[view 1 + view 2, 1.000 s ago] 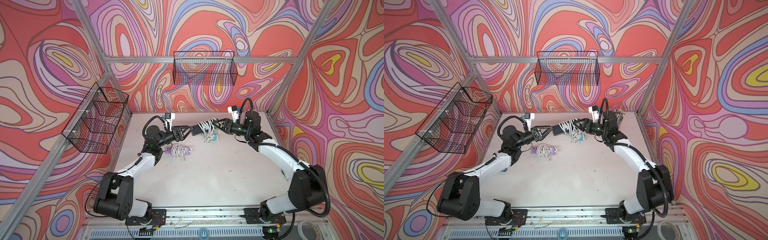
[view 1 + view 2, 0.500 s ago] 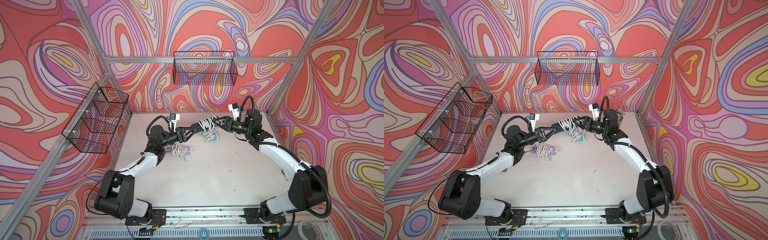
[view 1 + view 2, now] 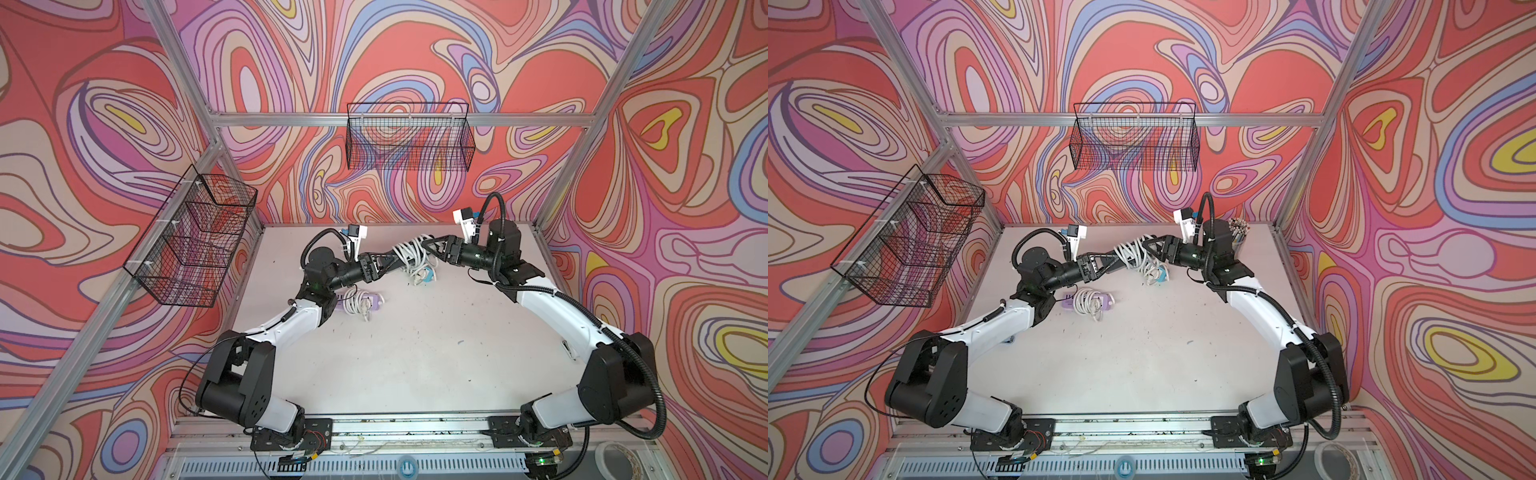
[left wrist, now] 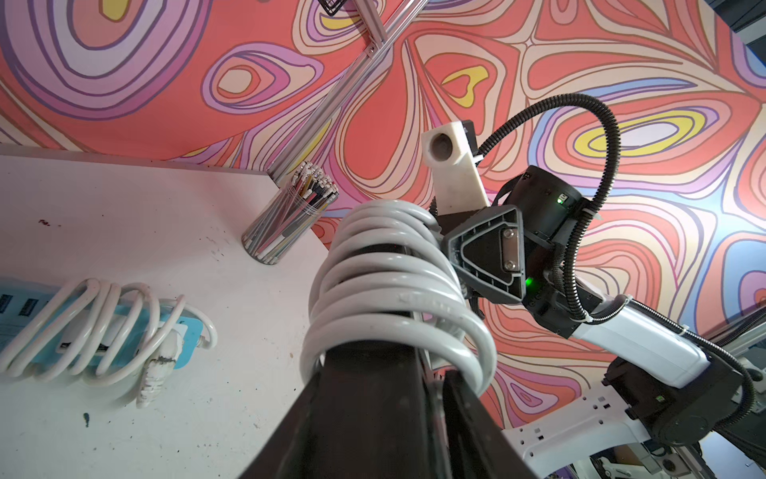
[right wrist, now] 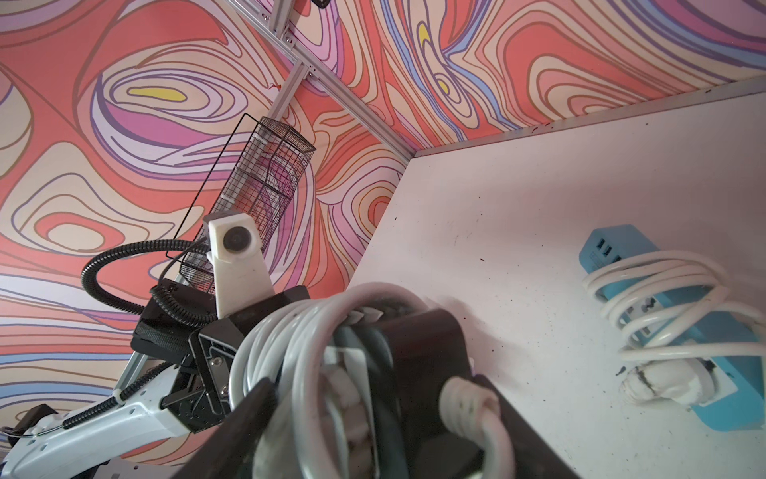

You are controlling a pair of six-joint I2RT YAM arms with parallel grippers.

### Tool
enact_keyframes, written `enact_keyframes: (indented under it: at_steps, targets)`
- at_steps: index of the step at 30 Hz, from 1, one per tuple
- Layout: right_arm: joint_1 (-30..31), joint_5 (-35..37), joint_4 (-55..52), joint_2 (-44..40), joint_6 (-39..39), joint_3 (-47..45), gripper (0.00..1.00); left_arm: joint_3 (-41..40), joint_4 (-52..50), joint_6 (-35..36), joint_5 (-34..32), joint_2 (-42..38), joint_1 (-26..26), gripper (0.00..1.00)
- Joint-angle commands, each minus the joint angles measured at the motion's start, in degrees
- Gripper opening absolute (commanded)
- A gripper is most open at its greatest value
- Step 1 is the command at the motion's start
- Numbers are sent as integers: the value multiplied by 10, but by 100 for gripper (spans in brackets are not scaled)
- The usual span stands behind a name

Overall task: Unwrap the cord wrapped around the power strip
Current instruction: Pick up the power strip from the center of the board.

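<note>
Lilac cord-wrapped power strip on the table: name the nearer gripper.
Left. Left gripper hangs close above the lilac power strip; right gripper is farther, at the far end of the black power strip.

power strip (image 4: 369,373): black, long, narrow bar. raised clear of the table (image 3: 415,353), over its rear half. spans lengthwise from the left gripper (image 3: 380,265) to the right gripper (image 3: 434,248), one end at each.

cord (image 4: 385,282): white, thick, round in section. wrapped around the bar's middle in several tight turns laid side by side, hiding most of the black body between the two ends. appears in both top views as a white bundle. joins the bar through a ribbed white sleeve (image 5: 464,394) at the right-gripper end.
</note>
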Motion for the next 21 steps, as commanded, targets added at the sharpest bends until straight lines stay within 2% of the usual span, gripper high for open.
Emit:
enact_keyframes:
  at_steps: [1, 3, 5, 9, 10, 13, 15, 18, 21]
  targets:
    - [4, 6, 25, -31, -7, 30, 37, 14, 25, -5, 9, 6, -4, 34]
    - [4, 8, 24, -32, -8, 33, 36, 14, 25, -6, 11, 5, -4, 20]
    - [4, 8, 23, -32, -9, 34, 36, 14, 24, -6, 12, 3, -4, 1]
    - [4, 10, 25, -32, -11, 33, 38, 16, 22, -1, 11, -4, -4, 0]
    - [4, 11, 25, -34, -13, 32, 41, 18, 16, 4, 9, -7, -5, 0]
    - [4, 31, 12, -45, -35, 27, 70, 26, -15, 30, 4, -15, -3, 0]
    - [4, 56, -25, -55, -71, 33, 81, 36, -38, 51, 1, -20, -3, 0]
    - [4, 103, -98, -70, -135, 47, 88, 72, -113, 108, -11, -29, -1, 0]
    - [4, 153, -161, -88, -194, 65, 91, 116, -202, 178, -44, -46, 1, 0]
